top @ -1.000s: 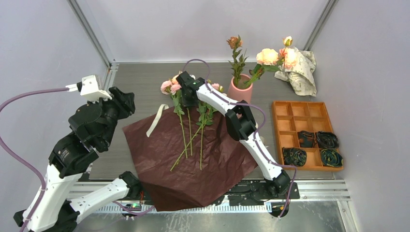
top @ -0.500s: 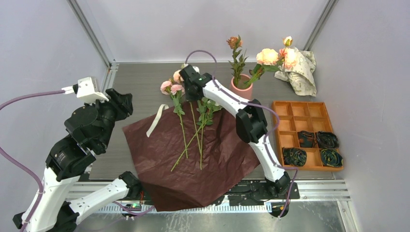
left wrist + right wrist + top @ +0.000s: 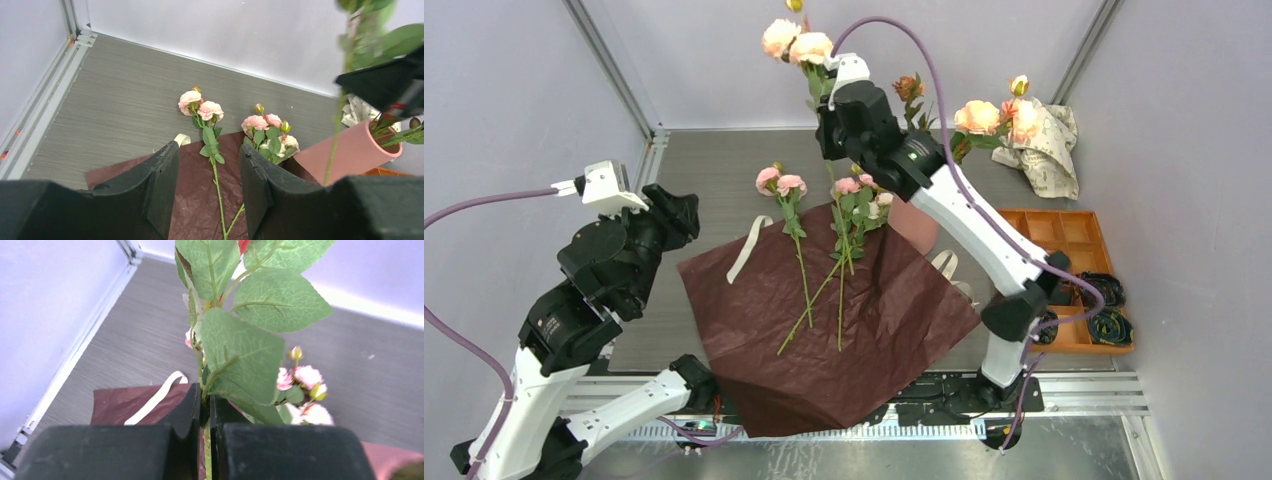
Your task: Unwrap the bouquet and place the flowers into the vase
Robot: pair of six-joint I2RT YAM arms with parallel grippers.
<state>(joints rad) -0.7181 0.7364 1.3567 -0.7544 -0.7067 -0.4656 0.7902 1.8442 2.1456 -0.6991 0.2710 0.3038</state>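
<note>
We see bright, even, diffuse light; the dark red paper (image 3: 854, 330) shows no glare, and shadows around it are faint. In the left wrist view the raised flower (image 3: 400, 37) above its right side blurs near the lens; from the right wrist, blooms (image 3: 307, 376) at its far edge look soft.

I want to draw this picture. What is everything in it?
Paper: one, dark red, spread mid-table.
Loose flowers: few stems, pink, on the paper.
Held flower: one stem, peach-pink, raised.
Vase: one, pink, behind the paper.
Vase flowers: few, peach, in the vase.
Ribbons: two, cream, at the paper's sides.
Printed paper: one, cream, back right.
Tray: one, orange, right, holds dark rolls.
Left pincer: one, black, open, empty.
Right pincer: one, black, shut on held flower.
</note>
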